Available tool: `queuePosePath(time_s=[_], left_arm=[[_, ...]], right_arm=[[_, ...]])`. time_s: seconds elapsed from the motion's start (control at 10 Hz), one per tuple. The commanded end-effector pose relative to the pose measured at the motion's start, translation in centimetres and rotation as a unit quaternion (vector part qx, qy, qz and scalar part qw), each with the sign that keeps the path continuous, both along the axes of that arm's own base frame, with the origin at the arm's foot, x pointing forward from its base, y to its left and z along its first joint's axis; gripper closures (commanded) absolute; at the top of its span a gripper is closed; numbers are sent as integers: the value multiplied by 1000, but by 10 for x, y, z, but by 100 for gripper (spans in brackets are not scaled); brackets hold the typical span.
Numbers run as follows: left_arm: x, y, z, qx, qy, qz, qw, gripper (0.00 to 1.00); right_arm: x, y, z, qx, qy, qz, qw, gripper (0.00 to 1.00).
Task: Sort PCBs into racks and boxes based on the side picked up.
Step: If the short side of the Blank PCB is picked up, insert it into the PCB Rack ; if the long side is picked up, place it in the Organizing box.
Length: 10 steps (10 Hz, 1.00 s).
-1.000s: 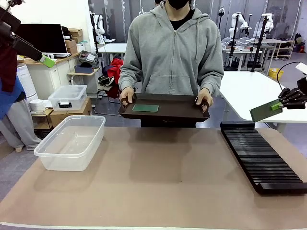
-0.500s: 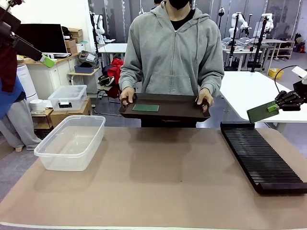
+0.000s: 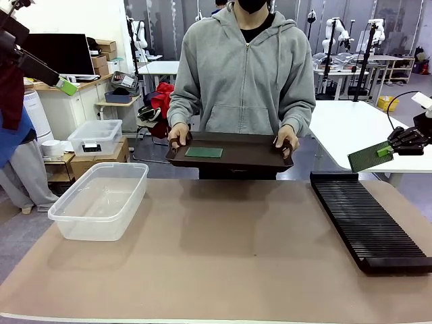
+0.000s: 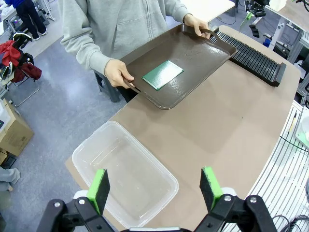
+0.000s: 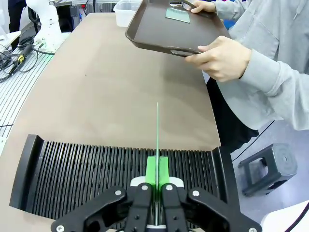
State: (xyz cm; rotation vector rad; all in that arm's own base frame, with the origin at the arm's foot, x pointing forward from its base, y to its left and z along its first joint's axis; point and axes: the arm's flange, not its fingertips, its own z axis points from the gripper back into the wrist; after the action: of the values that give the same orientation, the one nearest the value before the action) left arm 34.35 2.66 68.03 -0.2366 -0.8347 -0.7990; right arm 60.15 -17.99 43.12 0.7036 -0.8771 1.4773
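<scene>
Right claw (image 3: 385, 150) pinches PCB (image 3: 363, 159) edge-on over rack (image 3: 368, 226) far end; left claw (image 4: 155, 187) wide. Risk: tilted board misses slot, jams.

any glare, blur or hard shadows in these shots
Left wrist view: light glints on the glossy tray, all sharp. Front view: even light, only soft shadows on the table. Right wrist view: crisp; the PCB in the right pincer shows edge-on as a thin line.
</scene>
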Motion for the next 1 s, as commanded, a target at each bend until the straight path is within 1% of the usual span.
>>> queuePosePath(time_s=[0.0,0.1,0.2,0.3,0.4,0.5,0.6,0.8,0.9], left_arm=[[0,1,-2,-4,-3,-1,1000,0],[0,1,-2,-4,-3,-1,1000,0],[0,1,-2,-4,-3,-1,1000,0],[0,1,-2,-4,-3,-1,1000,0],[0,1,-2,-4,-3,-1,1000,0],[0,1,-2,-4,-3,-1,1000,0],[0,1,-2,-4,-3,-1,1000,0],[0,1,-2,-4,-3,-1,1000,0],[0,1,-2,-4,-3,-1,1000,0]], right_arm=[[12,-4,-5,9,9,-1,1000,97],[21,-5,-15,18,11,16,1000,97],[26,-5,-20,22,21,29,999,97],[32,-8,-22,19,15,34,999,97],[38,-7,-28,10,-6,20,1000,97],[40,-7,-35,6,-20,29,999,97],[44,-10,-40,10,-22,41,999,97],[51,-4,-58,5,-40,50,998,97],[56,-4,-63,5,-37,59,998,97]])
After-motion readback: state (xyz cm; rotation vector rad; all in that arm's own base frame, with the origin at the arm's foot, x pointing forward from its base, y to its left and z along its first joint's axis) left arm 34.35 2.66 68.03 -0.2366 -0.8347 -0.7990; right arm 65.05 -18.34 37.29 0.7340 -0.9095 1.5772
